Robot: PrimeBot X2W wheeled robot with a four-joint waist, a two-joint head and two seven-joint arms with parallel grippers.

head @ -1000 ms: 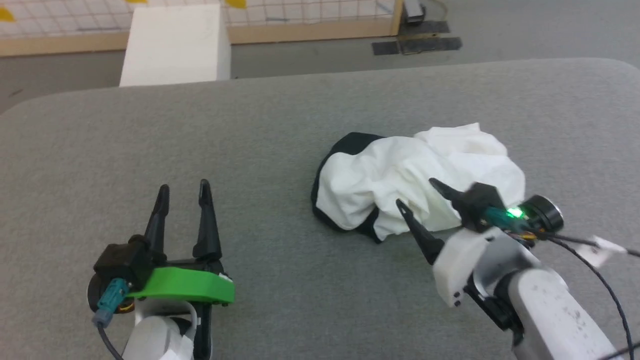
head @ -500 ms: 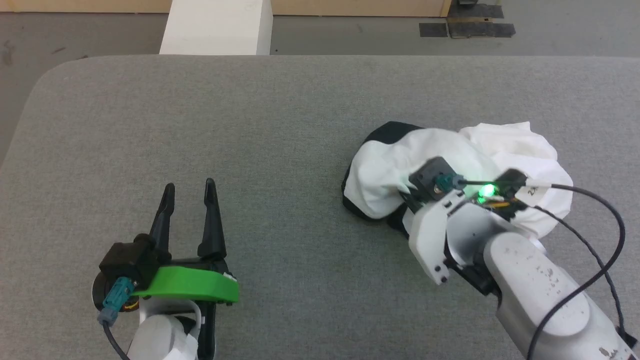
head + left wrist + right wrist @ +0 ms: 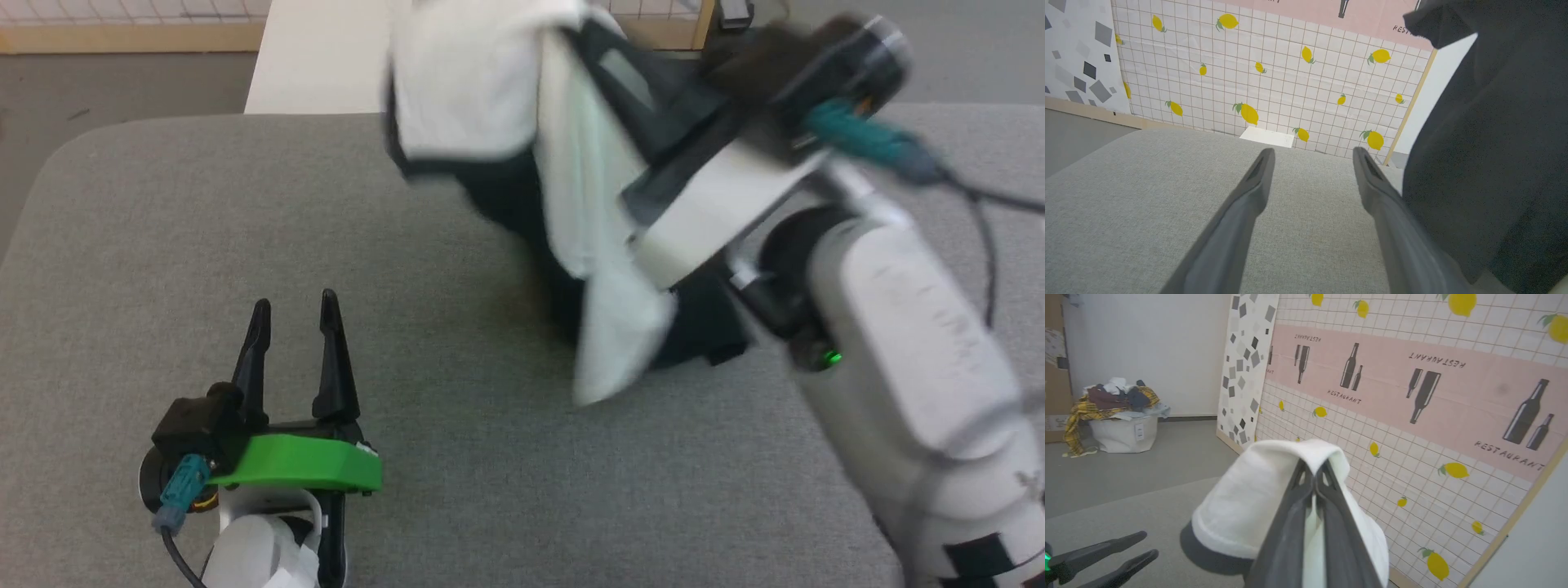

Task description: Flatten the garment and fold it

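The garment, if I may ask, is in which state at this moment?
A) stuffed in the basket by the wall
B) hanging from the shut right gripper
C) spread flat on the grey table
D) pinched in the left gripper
B: in the right wrist view the right gripper is shut on the white cloth of the garment, while the left gripper stands open and empty over the table.

Right fingers (image 3: 1288, 531) have closed on the garment (image 3: 473, 90) and lifted it.
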